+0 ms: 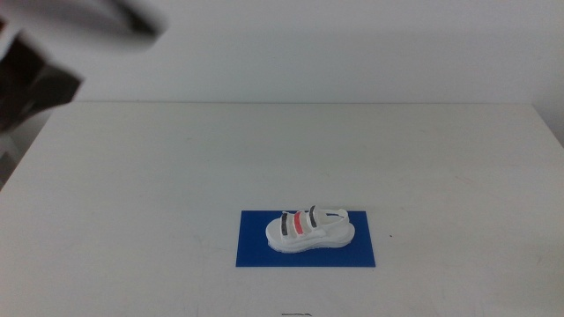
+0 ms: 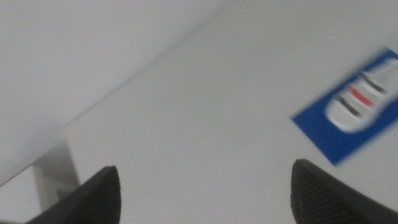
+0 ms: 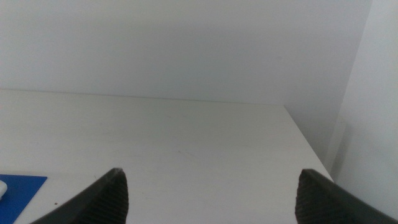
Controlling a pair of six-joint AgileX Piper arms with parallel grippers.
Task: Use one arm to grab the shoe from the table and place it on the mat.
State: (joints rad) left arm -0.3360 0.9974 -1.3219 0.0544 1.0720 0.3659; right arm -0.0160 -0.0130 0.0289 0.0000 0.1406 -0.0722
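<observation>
The shoe [image 1: 309,231] sits upright on the mat [image 1: 252,249], at about six o'clock on the worktop [image 1: 176,176] in the middle view, toe toward nine o'clock and heel strap toward three. It lies a little right of the mat's centre, its sole wholly inside the blue rectangle and touching nothing else. By this evidence the placing looks done.

The left arm [image 1: 40,84] shows as a blurred dark and pale mass at about ten o'clock in the middle view, high above the worktop and well apart from the shoe. Its wrist view is smeared by motion; the left claw [image 2: 205,199] stands wide, with nothing between its jaws, and the shoe on the mat appears far off in that view. The right claw [image 3: 211,199] is also wide and carries nothing; it waits off the right side, looking across bare worktop with only a corner of the mat in sight.

What remains to go wrong is small, in my judgement. The left arm appears to be moving fast, so a sweep too low on its way out could clip the mat's edge and drag the thin sheet, carrying the light sandal off with it. The right arm starting forward would risk the same from three o'clock.
</observation>
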